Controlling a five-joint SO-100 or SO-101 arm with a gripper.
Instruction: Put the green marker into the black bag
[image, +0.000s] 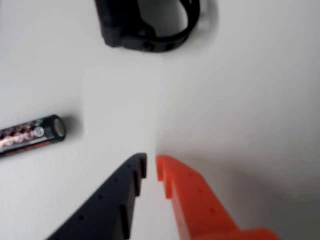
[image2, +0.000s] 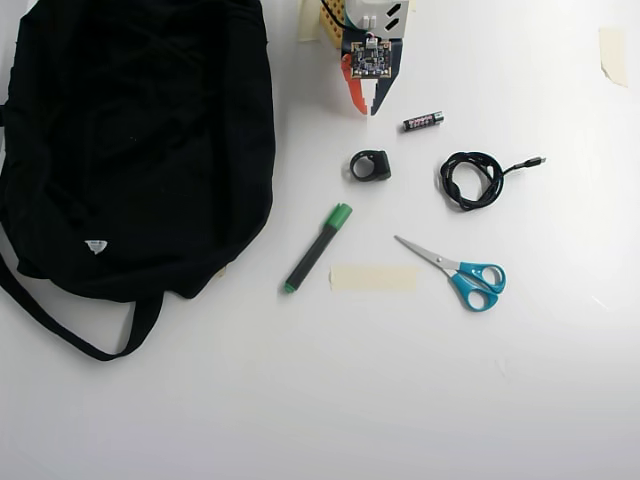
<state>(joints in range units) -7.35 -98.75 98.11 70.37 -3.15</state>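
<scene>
The green marker (image2: 318, 248) lies on the white table in the overhead view, slanted, its green cap at the upper right. It is out of the wrist view. The black bag (image2: 130, 140) fills the left of the overhead view, with a small white label and a strap trailing below. My gripper (image2: 366, 106) is at the top centre, well above the marker and right of the bag. In the wrist view the gripper (image: 151, 167) has one black and one orange finger almost together, holding nothing.
A small black ring-shaped object (image2: 370, 166) (image: 147, 25) lies just below the gripper. A black-and-pink battery (image2: 423, 121) (image: 31, 135) lies beside it. A coiled black cable (image2: 474, 178), blue-handled scissors (image2: 460, 273) and a strip of tape (image2: 373, 278) lie to the right.
</scene>
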